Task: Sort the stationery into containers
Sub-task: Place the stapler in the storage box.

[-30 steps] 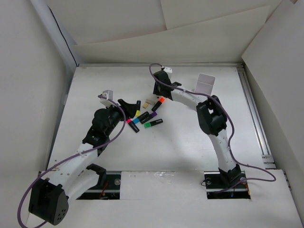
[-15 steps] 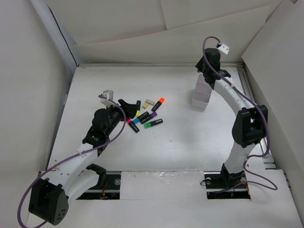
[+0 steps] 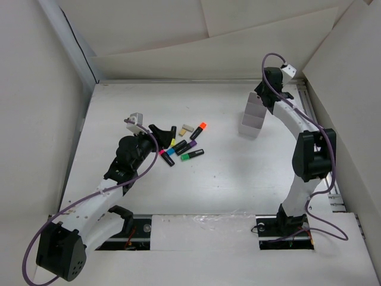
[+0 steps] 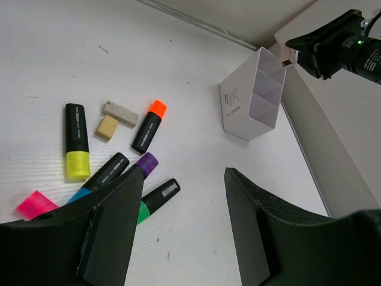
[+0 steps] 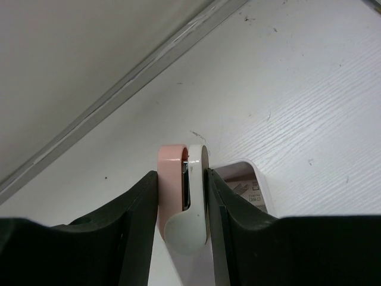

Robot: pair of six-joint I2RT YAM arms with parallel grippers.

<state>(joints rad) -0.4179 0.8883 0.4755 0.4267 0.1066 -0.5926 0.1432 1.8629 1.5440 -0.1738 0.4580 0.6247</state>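
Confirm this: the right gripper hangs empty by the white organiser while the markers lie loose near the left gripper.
No, not empty: the right wrist view shows the right gripper shut on a pink-and-white piece. The rest holds: white organiser close by, markers loose near the left gripper.

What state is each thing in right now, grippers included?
Left gripper: open, empty.
Right gripper: shut on pink-white piece.
Organiser: upright, compartments look empty.
Markers: lying loose, unsorted.
Erasers: lying touching each other.
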